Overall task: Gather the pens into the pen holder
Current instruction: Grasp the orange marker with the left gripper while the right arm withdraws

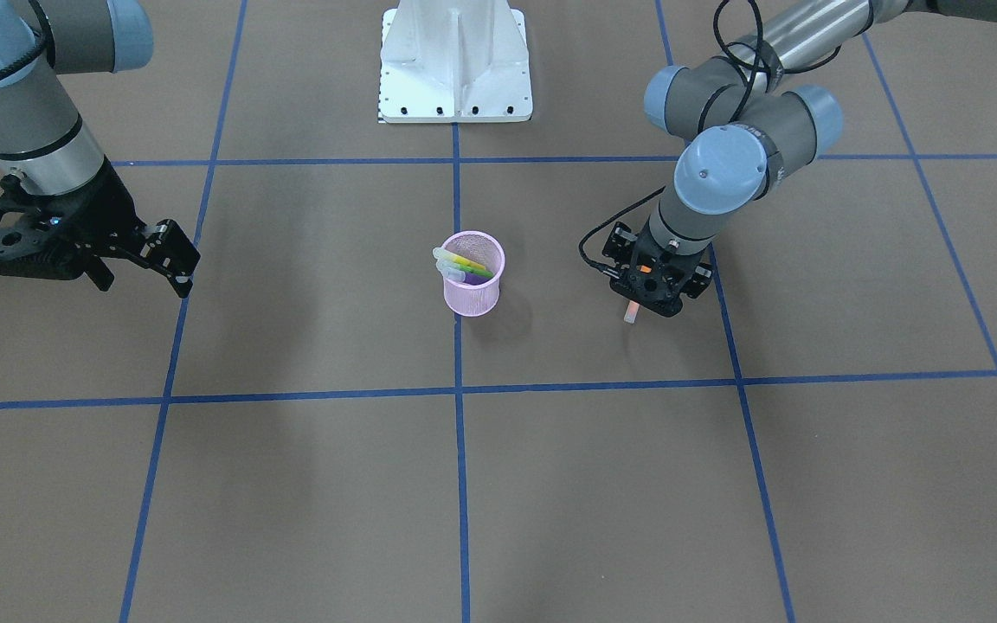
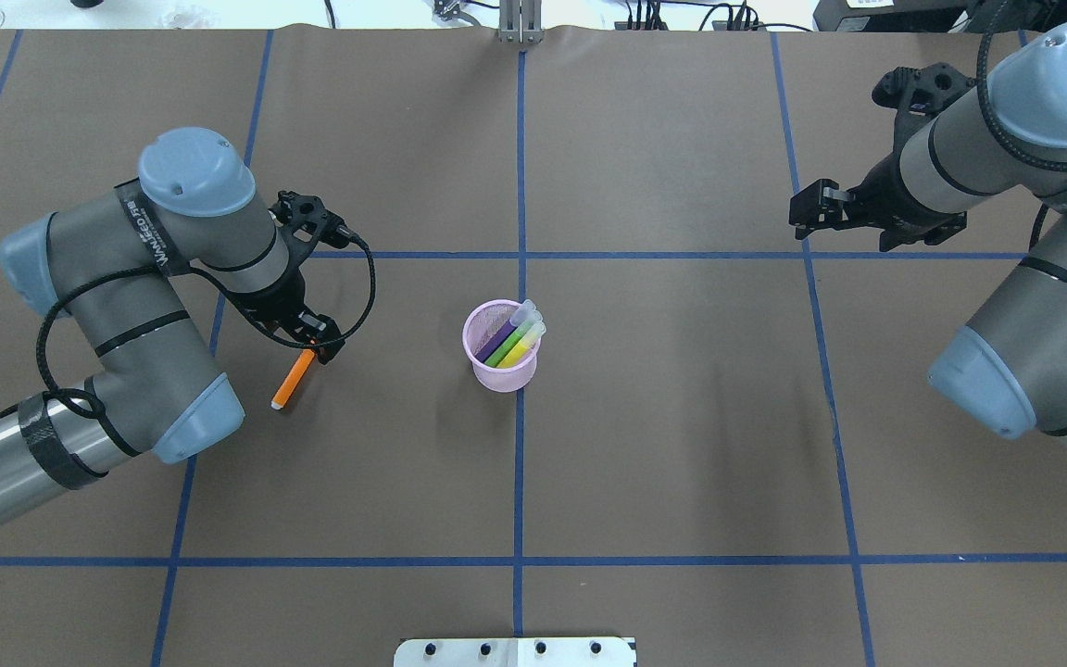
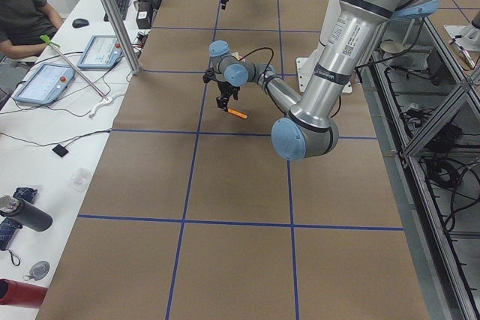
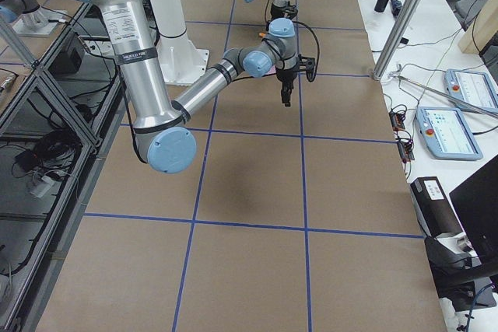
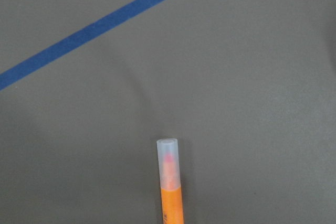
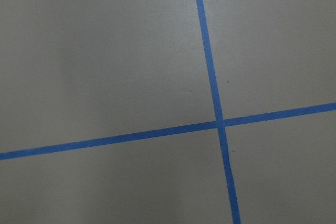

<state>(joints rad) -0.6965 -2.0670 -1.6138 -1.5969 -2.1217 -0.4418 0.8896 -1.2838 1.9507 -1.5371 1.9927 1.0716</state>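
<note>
The pink wire-mesh pen holder (image 2: 496, 375) stands upright near the middle of the brown desk (image 2: 682, 417), on a blue tape line (image 2: 519, 482). Three pens lean inside it side by side: a purple pen (image 2: 498, 339), a green pen (image 2: 507, 349) and a yellow pen (image 2: 521, 348). Their pale caps rest against the holder's rim on the side away from the robot. Well apart from the holder, on the robot's left, the left tool (image 2: 313, 348) points down at the desk with its jaws open above the orange pen (image 2: 291, 380). That pen is beneath the tool, with its translucent cap at one end. I cannot tell whether the cap touches the desk. The right tool (image 1: 142, 279) hangs over bare desk far off on the robot's right. Its jaws stand wide apart with nothing between them, and its wrist camera shows only brown surface and crossing tape lines.
</note>
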